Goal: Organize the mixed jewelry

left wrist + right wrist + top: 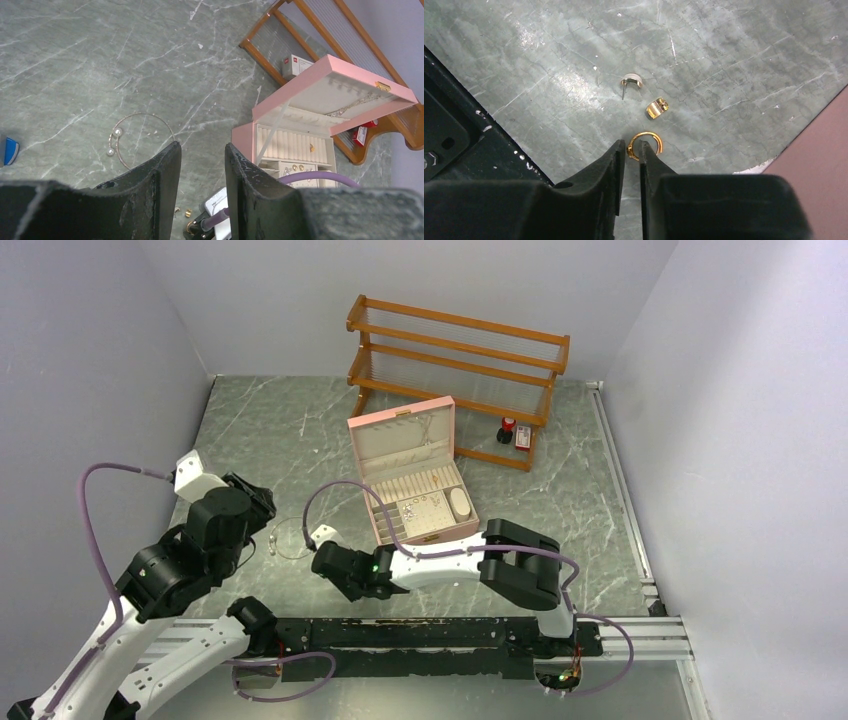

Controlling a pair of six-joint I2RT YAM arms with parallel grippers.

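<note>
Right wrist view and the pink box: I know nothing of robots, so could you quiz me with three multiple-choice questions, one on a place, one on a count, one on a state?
1. Where does the gold hoop lie?
A. on a plate
B. on the table, right at the tips of the right end effector
C. in a glass bowl

2. How many small jewelry pieces show on the table in the right wrist view?
A. one
B. three
C. six

3. How is the lid of the pink box?
A. raised open
B. shut
C. taken off and lying flat

Answers:
1 B, the hoop rests on the marbled surface at the fingertips.
2 B, the hoop, a gold cuff and a pale half-hoop earring.
3 A, the lid stands up and the compartments show.
</note>
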